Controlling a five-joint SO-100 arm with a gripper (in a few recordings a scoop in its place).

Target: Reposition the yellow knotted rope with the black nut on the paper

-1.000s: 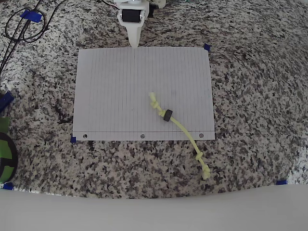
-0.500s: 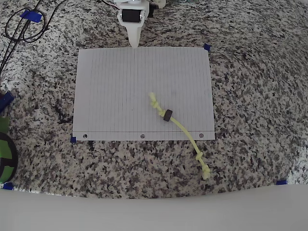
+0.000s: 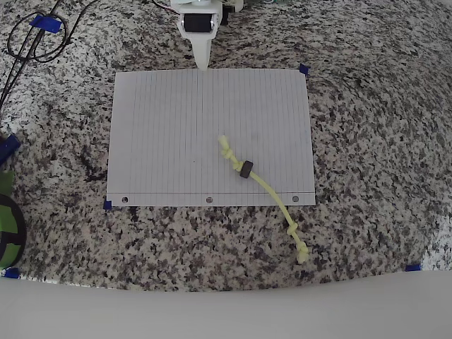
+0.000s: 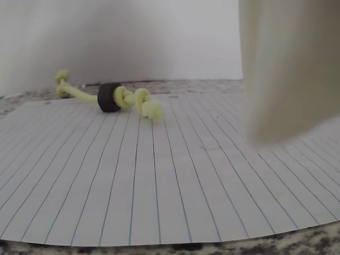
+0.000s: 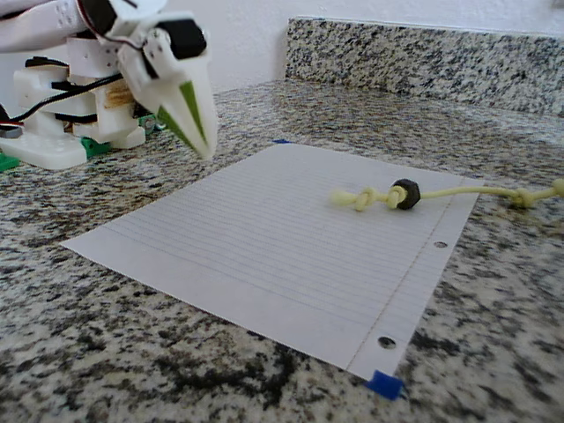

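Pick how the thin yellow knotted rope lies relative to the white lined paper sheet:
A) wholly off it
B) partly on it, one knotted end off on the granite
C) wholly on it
B: the thin yellow knotted rope crosses the white lined paper sheet's punched edge; its far knot rests on the granite countertop.

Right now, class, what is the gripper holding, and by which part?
Nothing. The gripper hangs at the paper's far edge, jaws together, apart from the yellow knotted rope.

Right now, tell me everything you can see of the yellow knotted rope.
The yellow knotted rope is a thin pale yellow-green cord, knotted at both ends, lying slack and gently curved. One knotted end rests on the paper with the black nut threaded beside it; the other end trails past the punched edge onto the granite. The gripper is apart from it.
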